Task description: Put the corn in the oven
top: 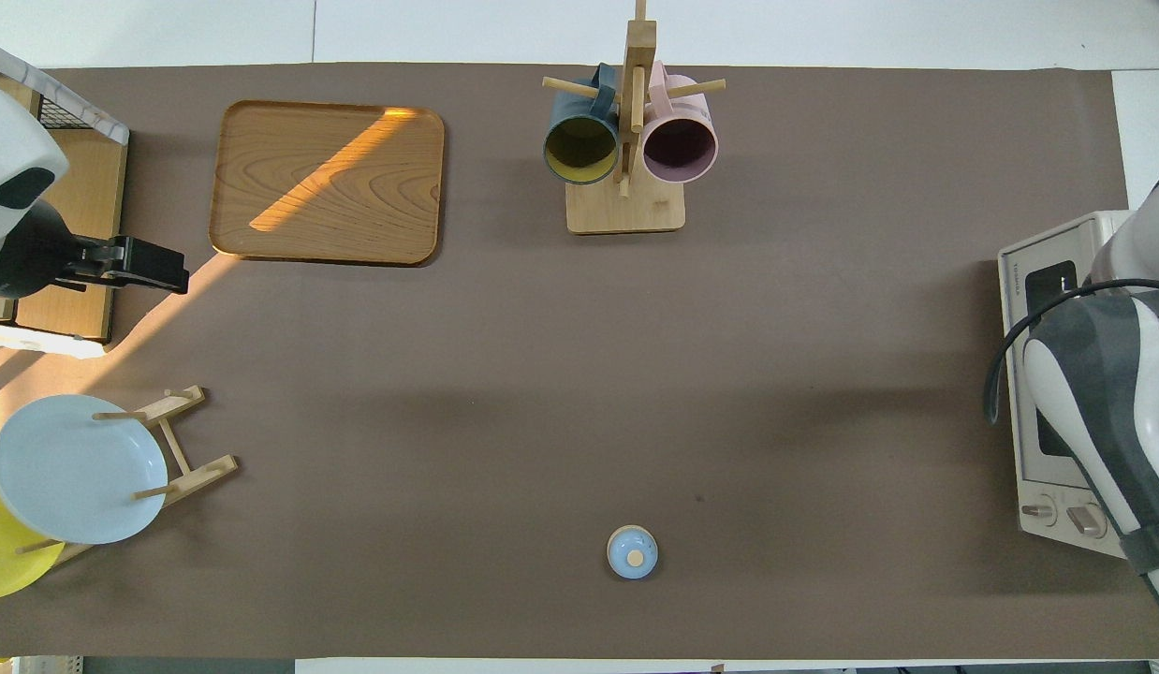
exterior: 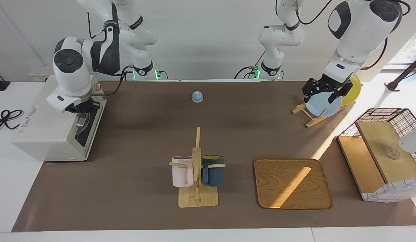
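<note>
The corn does not show in either view. The off-white oven (exterior: 46, 134) stands at the right arm's end of the table, its dark glass door turned toward the middle of the table; it also shows in the overhead view (top: 1048, 281). My right gripper (exterior: 81, 117) points down at the top edge of the oven's door, by the handle. The arm hides it in the overhead view. My left gripper (exterior: 320, 99) hangs open and empty over the mat beside the wire-and-wood shelf at the left arm's end, and it shows in the overhead view (top: 172, 270).
A wooden plate rack (exterior: 308, 117) holds a light blue plate (exterior: 324, 107) and a yellow plate (exterior: 354, 90). A mug stand (exterior: 197, 168) with a pink and a dark blue mug, a wooden tray (exterior: 292, 183), a small blue knobbed lid (exterior: 197, 96) and a wire-and-wood shelf (exterior: 386, 151) are on the mat.
</note>
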`<state>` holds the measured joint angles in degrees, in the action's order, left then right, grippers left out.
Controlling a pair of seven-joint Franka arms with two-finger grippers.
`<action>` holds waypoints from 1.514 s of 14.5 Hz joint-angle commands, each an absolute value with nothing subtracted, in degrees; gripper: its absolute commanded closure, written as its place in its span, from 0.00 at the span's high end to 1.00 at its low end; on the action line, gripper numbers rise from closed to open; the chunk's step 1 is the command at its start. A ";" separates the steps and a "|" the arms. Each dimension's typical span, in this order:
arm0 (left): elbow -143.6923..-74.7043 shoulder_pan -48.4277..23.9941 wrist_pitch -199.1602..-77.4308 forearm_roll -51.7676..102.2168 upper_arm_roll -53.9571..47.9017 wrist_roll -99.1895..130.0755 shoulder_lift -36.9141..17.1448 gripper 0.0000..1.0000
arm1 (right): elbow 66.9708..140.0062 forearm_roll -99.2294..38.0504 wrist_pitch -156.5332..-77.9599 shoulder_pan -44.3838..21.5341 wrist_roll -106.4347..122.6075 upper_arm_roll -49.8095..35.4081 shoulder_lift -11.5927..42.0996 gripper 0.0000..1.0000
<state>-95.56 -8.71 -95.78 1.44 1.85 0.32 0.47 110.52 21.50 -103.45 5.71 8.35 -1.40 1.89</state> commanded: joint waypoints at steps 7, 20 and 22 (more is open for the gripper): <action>-96.33 -8.53 -95.98 0.35 1.67 -0.26 1.41 1.00 | 91.00 5.89 -85.90 6.95 9.23 -1.84 4.30 0.30; -96.33 -8.53 -95.98 0.35 1.67 -0.26 1.41 1.00 | 83.94 -0.09 -77.96 6.95 8.44 -1.93 5.54 0.42; -96.33 -8.53 -96.06 0.35 1.67 -0.26 1.41 1.00 | 83.94 -0.18 -77.78 6.59 8.44 -2.11 5.54 0.75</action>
<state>-95.56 -8.71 -95.78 1.44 1.85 0.32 0.47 85.58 1.23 -79.28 6.42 8.36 -1.76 4.69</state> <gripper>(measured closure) 0.000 0.617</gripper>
